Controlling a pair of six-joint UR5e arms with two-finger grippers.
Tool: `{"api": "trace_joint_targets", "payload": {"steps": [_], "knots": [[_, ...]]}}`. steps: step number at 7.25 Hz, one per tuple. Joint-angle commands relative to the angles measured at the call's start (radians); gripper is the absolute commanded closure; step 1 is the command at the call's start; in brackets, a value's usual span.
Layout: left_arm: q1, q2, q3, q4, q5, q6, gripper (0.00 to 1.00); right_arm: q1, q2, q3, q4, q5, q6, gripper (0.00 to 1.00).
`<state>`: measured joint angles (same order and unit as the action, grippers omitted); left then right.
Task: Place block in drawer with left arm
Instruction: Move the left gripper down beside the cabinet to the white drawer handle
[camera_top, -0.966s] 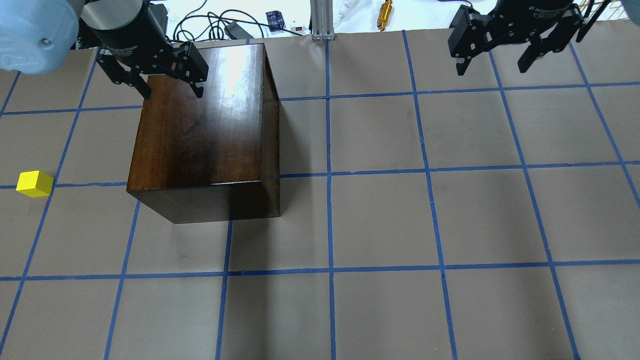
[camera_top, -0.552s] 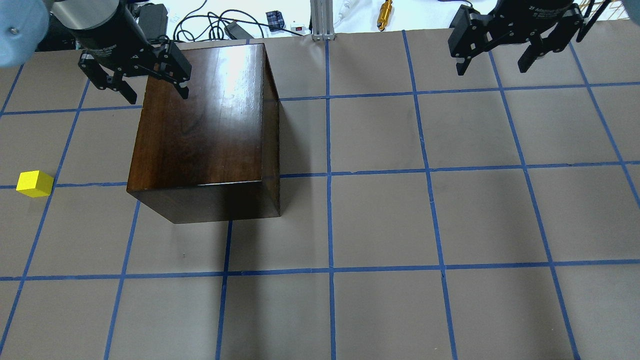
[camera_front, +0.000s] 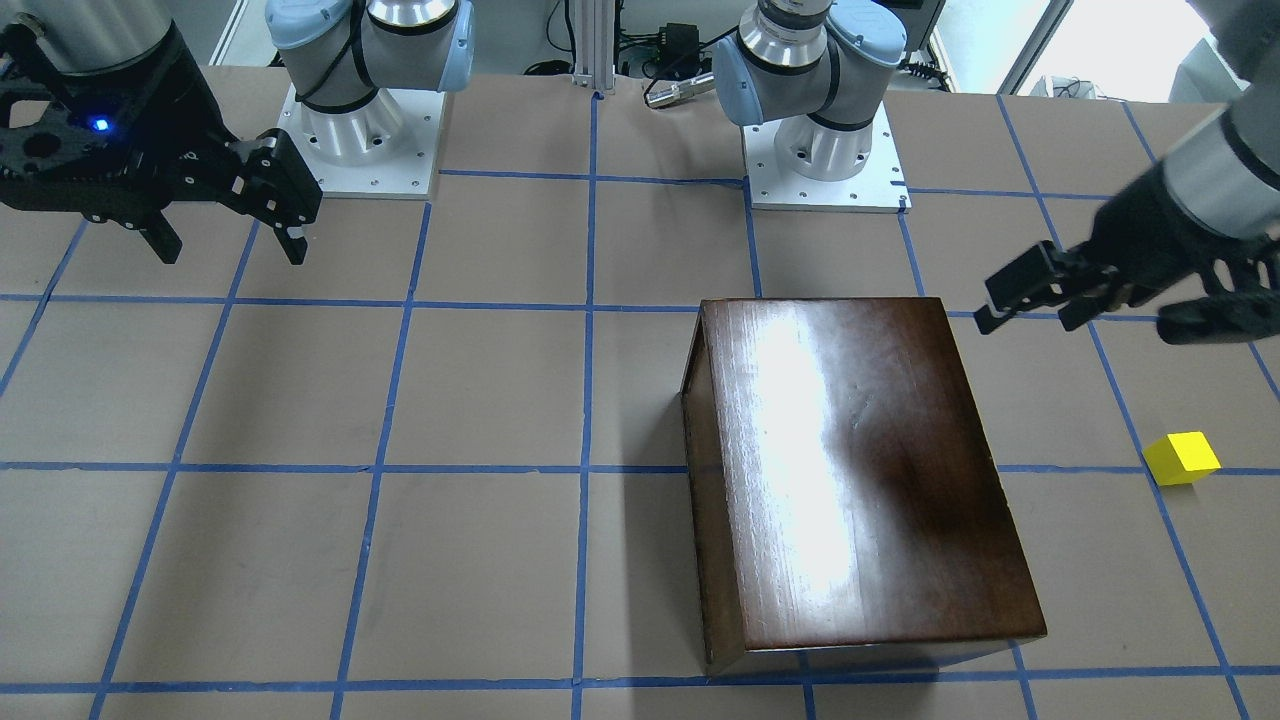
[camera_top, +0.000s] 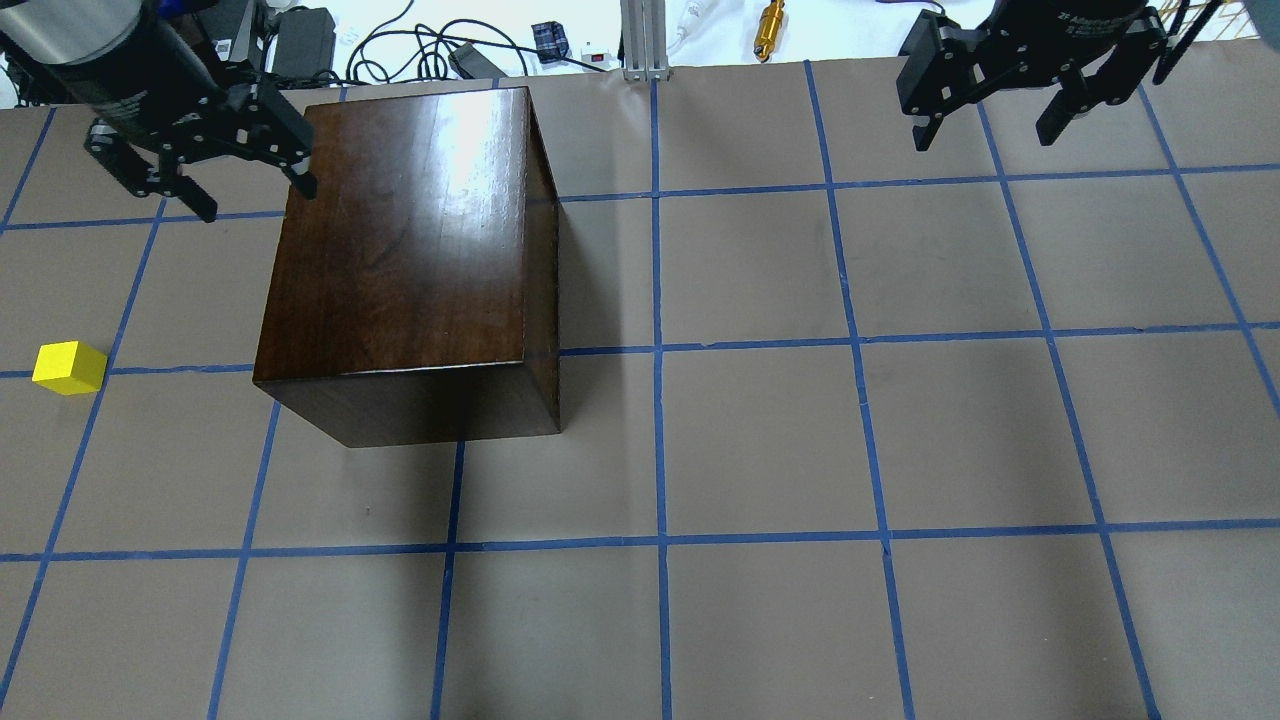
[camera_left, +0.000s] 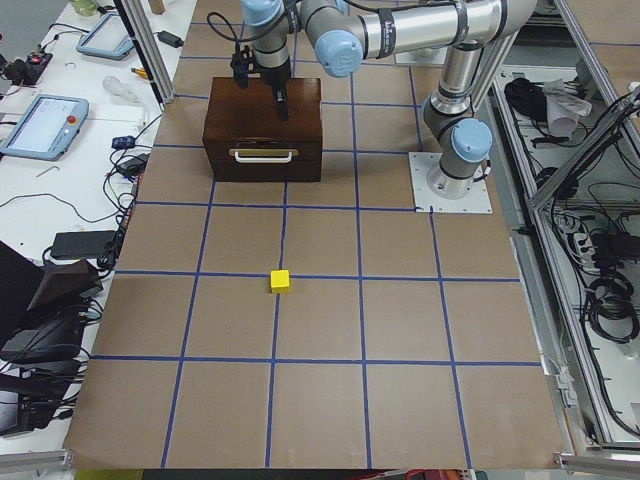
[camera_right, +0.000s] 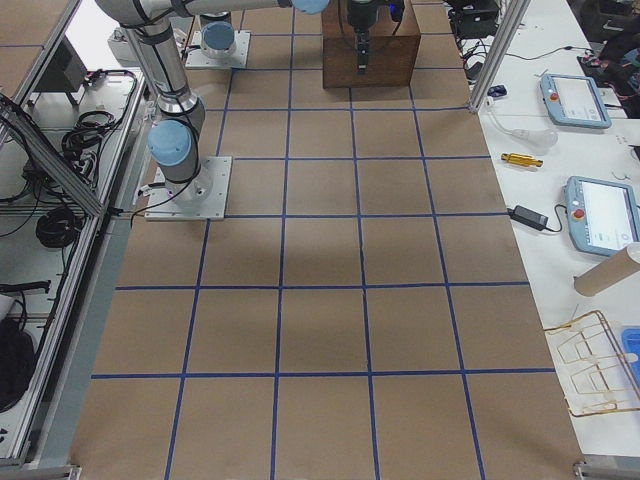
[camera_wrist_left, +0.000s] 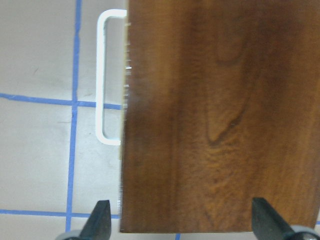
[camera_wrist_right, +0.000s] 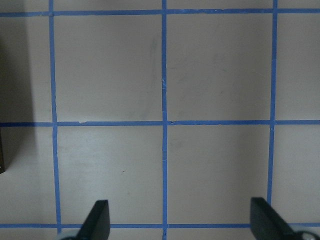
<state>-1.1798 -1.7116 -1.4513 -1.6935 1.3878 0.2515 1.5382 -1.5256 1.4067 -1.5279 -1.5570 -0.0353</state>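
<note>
Two sets of fingers, both spread wide, neither gripping anything.

Left fingers (camera_top: 296, 160) hang above the 11 o'clock corner of the box (camera_top: 400, 250) in the overhead view and don't touch it. One tip is just over the lid. The other is out past the box's 9 o'clock edge, above the surface (camera_top: 760, 440). The left wrist view agrees: one tip is off the edge and the other over the wood grain, with the lid spanning most of the gap.

Block (camera_top: 69, 368) sits on the surface well apart from the left fingers, at roughly 7–8 o'clock from them in the overhead view. It's at about 8 o'clock from the box, out at that view's 9 o'clock edge. It touches a blue tape line (camera_top: 180, 370) and lies nowhere near the gap between the tips.

Drawer (camera_left: 264, 160) looks pushed in flush in the left-end view. There its dark front faces 6 o'clock, towards the block. The pull (camera_wrist_left: 102, 80) shows pale at 10 o'clock in the left wrist view, sticking out from the box edge.

Right fingers (camera_top: 1055, 118) are at 1 o'clock in the overhead view, above the surface and well apart from both box and block. The right wrist view shows taped grid between the tips, with a dark sliver of the box at 9 o'clock.
</note>
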Motion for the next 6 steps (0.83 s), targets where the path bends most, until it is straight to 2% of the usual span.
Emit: {"api": "trace_joint_targets", "payload": {"steps": [1, 4, 6], "knots": [[0.139, -0.058, -0.032, 0.004, -0.103, 0.178, 0.00, 0.000, -0.001, 0.000, 0.000, 0.000, 0.000, 0.00], [0.155, -0.161, -0.035, 0.102, -0.179, 0.207, 0.00, 0.000, 0.001, 0.000, 0.000, 0.000, 0.000, 0.00], [0.154, -0.213, -0.070, 0.208, -0.181, 0.207, 0.00, 0.000, 0.001, 0.000, 0.000, 0.000, 0.000, 0.00]]}}
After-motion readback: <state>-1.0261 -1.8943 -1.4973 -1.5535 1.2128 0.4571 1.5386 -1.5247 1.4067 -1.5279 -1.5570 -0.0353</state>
